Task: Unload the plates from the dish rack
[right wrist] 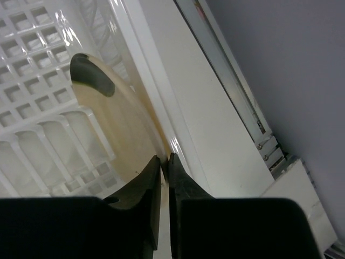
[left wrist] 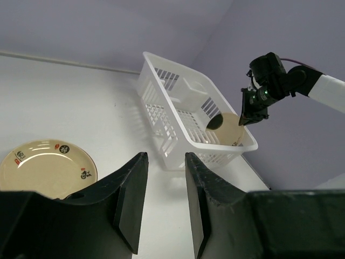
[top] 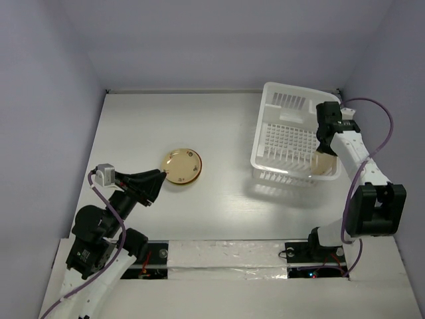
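The white dish rack (top: 264,133) stands at the right back of the table. One cream plate (top: 323,166) stands on edge inside it against the near right wall. My right gripper (top: 327,153) reaches down from above and is shut on this plate's rim; the right wrist view shows the fingers (right wrist: 165,158) pinching the cream plate (right wrist: 116,116) beside the rack rim (right wrist: 144,70). A second cream plate (top: 182,166) with small red and dark marks lies flat on the table. My left gripper (top: 158,179) is open and empty, just left of it.
The left wrist view shows the flat plate (left wrist: 46,168) at lower left, the rack (left wrist: 161,102) ahead and the right gripper (left wrist: 250,118) over it. The enclosure walls stand close behind the rack and to its right. A taped strip runs along the table's near edge (top: 232,256).
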